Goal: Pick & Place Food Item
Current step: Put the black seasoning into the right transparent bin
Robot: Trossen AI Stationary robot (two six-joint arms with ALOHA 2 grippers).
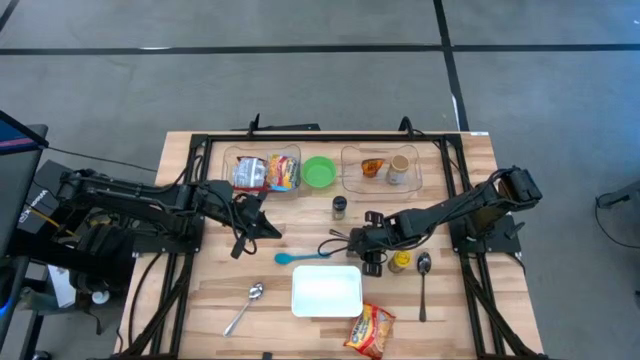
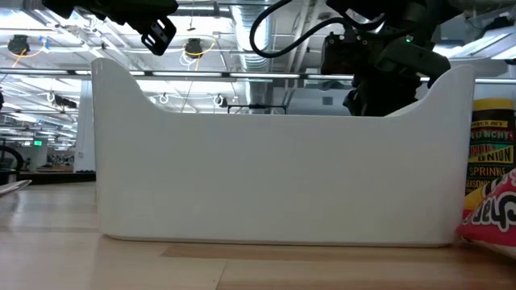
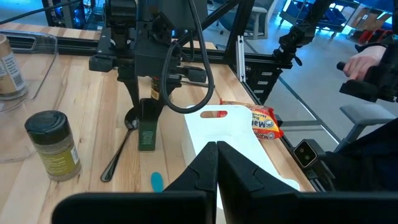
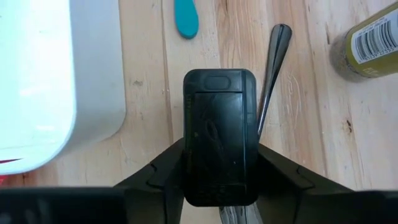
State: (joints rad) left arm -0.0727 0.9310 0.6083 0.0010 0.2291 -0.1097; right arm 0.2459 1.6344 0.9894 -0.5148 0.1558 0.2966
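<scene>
White tray (image 1: 326, 291) empty, right tool (image 4: 219, 186) gripping black-capped bottle (image 4: 219, 134)

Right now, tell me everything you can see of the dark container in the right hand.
The dark container is a small, rectangular, black-lidded tub that looks plastic, with a dark green body in the left wrist view. The right hand grips it by both sides. It stands upright over the wooden table, between the white tray and a dark spoon. Whether it touches the wood is unclear.

Grey floor (image 1: 300, 90) crossed by dark lines surrounds the wooden table (image 1: 200, 300).
</scene>
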